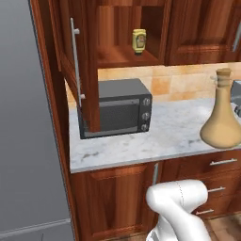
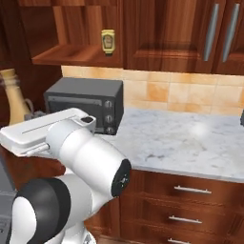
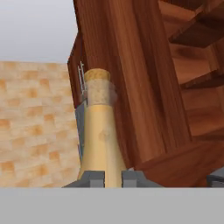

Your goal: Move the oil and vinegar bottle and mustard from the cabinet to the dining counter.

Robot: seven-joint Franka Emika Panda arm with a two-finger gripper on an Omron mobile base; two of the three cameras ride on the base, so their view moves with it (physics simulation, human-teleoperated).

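The tan oil and vinegar bottle (image 1: 220,122) stands upright in the air in front of the worktop, at the right of the left base view and at the far left (image 2: 13,97) of the right base view. My gripper (image 3: 113,177) is shut on the bottle (image 3: 99,131); its dark fingertips (image 3: 92,178) press the lower body. The yellow mustard (image 1: 139,41) stands on the lower shelf of the open cabinet (image 1: 122,56), also visible as mustard (image 2: 108,41) above the toaster oven. The dining counter is out of view.
The cabinet's open door (image 1: 82,66) with its silver bar handle hangs in front of a dark grey toaster oven (image 1: 120,113) on the marble worktop (image 1: 164,136). Drawers (image 2: 190,190) lie below. Closed cabinet doors (image 2: 190,33) fill the upper right. A grey fridge (image 1: 23,117) is on the left.
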